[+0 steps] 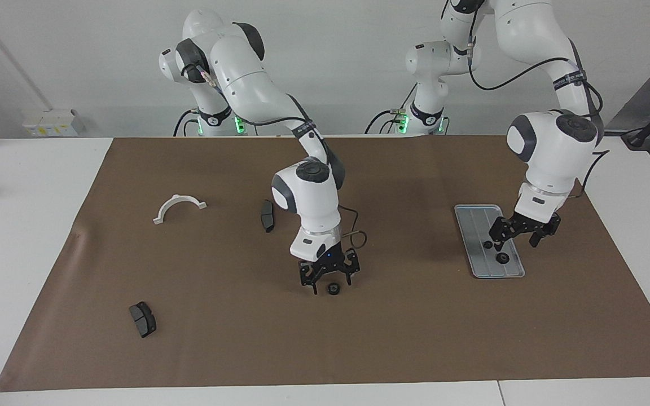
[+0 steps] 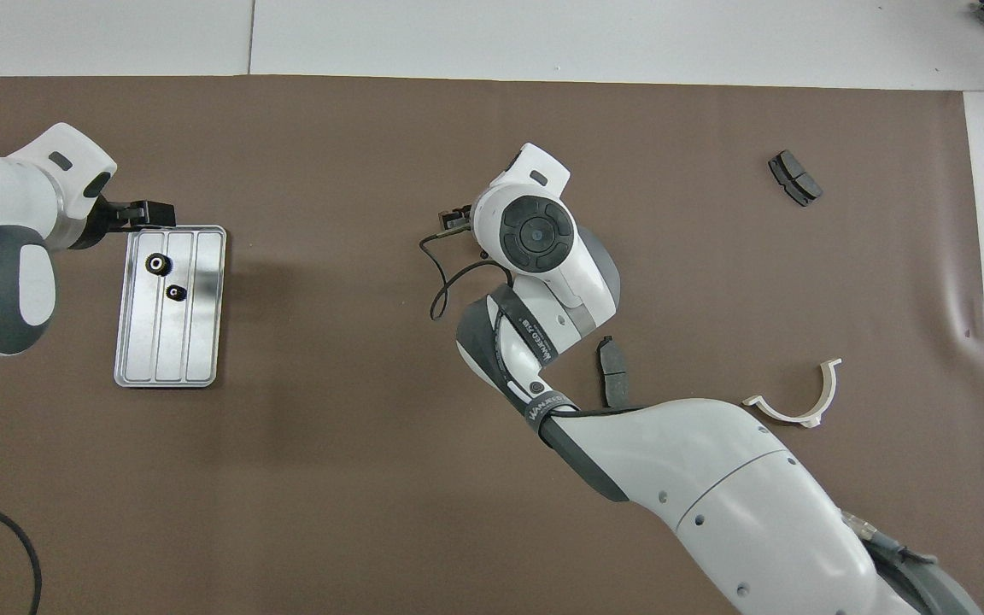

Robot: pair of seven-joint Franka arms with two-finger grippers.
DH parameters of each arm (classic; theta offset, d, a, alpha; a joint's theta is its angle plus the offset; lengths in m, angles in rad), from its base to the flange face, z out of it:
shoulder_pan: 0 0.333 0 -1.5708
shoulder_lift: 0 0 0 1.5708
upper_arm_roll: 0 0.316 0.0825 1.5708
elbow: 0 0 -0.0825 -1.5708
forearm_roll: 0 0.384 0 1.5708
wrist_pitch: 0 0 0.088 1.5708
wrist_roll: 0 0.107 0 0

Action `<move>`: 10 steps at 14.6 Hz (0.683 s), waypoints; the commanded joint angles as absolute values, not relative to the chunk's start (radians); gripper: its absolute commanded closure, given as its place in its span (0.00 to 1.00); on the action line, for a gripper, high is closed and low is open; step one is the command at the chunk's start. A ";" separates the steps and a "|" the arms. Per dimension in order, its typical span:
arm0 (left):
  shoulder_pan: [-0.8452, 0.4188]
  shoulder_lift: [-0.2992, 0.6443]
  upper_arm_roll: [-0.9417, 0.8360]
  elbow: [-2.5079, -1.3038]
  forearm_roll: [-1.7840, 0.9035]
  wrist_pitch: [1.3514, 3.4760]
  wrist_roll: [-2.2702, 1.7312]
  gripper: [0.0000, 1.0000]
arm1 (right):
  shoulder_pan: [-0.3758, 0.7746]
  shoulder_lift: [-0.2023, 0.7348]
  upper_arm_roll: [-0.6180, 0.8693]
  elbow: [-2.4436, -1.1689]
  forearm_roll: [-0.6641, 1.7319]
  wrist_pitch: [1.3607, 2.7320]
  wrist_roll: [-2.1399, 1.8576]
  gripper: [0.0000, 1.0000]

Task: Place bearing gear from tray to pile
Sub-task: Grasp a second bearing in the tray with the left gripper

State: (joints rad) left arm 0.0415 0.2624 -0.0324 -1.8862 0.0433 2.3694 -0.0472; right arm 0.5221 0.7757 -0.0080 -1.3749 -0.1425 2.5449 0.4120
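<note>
The silver tray (image 1: 474,225) (image 2: 202,333) lies toward the left arm's end of the mat with two small black bearing gears (image 1: 488,245) (image 2: 155,265) on it. My left gripper (image 1: 518,239) (image 2: 150,215) hangs open low over the tray's edge, beside those gears and holding nothing. A third gear (image 1: 333,288) lies on the mat in the middle. My right gripper (image 1: 329,281) stands open just above it, with its fingers at either side. The overhead view hides that gear under the right wrist. The pile's parts lie scattered toward the right arm's end.
A white semicircular bracket (image 1: 179,207) (image 2: 799,401) and a dark brake pad (image 1: 267,215) (image 2: 613,383) lie nearer the robots. Another brake pad (image 1: 143,318) (image 2: 794,178) lies farther out. A brown mat (image 1: 415,338) covers the table.
</note>
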 commanded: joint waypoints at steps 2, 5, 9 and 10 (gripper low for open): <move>0.075 0.333 -0.041 -1.893 0.020 2.442 -0.026 0.00 | 0.544 0.804 -0.009 -1.367 -0.187 2.571 0.423 0.27; 0.087 0.360 -0.041 -1.898 0.020 2.465 -0.026 0.02 | 0.532 0.807 -0.009 -1.361 -0.225 2.557 0.420 0.28; 0.089 0.364 -0.041 -1.962 0.018 2.528 -0.028 0.18 | 0.537 0.805 -0.009 -1.359 -0.227 2.545 0.422 0.41; 0.089 0.364 -0.043 -1.974 0.018 2.543 -0.028 0.19 | 0.537 0.805 -0.009 -1.359 -0.227 2.545 0.422 0.51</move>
State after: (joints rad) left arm 0.0756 0.3750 -0.0334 -1.9221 0.0410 2.4838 -0.0470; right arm 0.5416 0.7949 -0.0142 -1.3753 -0.2025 2.5450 0.4120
